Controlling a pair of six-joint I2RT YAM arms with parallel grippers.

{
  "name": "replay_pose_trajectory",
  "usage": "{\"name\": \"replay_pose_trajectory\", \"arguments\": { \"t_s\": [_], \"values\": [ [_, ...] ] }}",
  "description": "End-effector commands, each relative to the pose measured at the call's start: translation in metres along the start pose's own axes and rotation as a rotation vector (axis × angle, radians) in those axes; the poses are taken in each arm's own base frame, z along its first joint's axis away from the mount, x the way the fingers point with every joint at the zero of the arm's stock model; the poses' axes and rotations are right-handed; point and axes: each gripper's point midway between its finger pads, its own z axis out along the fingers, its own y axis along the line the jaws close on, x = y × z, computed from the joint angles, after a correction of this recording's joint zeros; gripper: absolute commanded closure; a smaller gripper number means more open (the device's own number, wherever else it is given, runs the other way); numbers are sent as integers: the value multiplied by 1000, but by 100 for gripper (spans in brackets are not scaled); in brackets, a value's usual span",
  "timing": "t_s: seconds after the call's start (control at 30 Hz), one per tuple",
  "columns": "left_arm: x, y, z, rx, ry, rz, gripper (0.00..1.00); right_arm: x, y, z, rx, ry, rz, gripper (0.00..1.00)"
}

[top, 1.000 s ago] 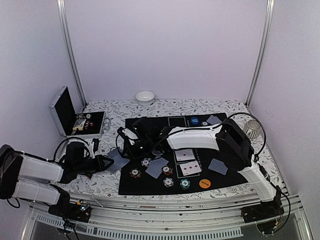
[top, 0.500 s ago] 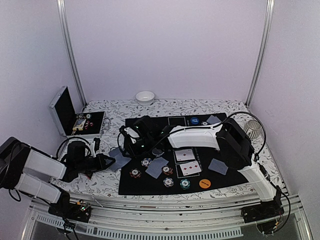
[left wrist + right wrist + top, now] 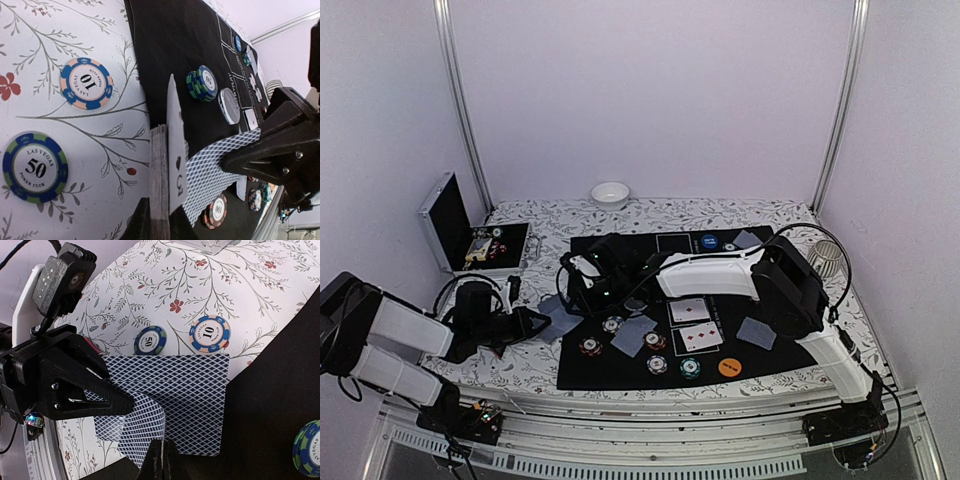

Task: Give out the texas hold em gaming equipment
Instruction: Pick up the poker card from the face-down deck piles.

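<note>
Looking from above, the left pincer [image 3: 540, 323] and right pincer [image 3: 570, 298] meet just off the left edge of the black mat [image 3: 620, 372], above the desk [image 3: 510, 372]. Left wrist: the left pincer is clamped on the deck [image 3: 159, 180], whose front card [image 3: 176, 150] leans free and could slip out. Right wrist: the right pincer is pinched shut on one card [image 3: 200, 390]; a curled second card [image 3: 142, 432] may drag along.

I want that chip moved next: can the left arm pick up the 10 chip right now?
Probably not: the left hand is full, shut on the deck. The 10 chip itself lies uncovered on the desk nearby.
</note>
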Motion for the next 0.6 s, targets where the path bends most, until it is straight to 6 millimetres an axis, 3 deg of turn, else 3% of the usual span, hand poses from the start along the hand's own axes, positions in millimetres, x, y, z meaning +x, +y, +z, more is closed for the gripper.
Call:
{"name": "replay_pose_trajectory", "arguments": {
  "t_s": [0.0, 0.4, 0.57],
  "values": [
    [2, 33, -1, -140, -4, -48, 89, -7, -21, -19, 46, 7, 44, 98],
    [1, 33, -2, -139, -5, -53, 82, -6, -23, -21, 47, 9, 61, 98],
    [1, 33, -2, -136, -6, -51, 83, -8, -16, -23, 18, 10, 62, 98]
  ]
}}
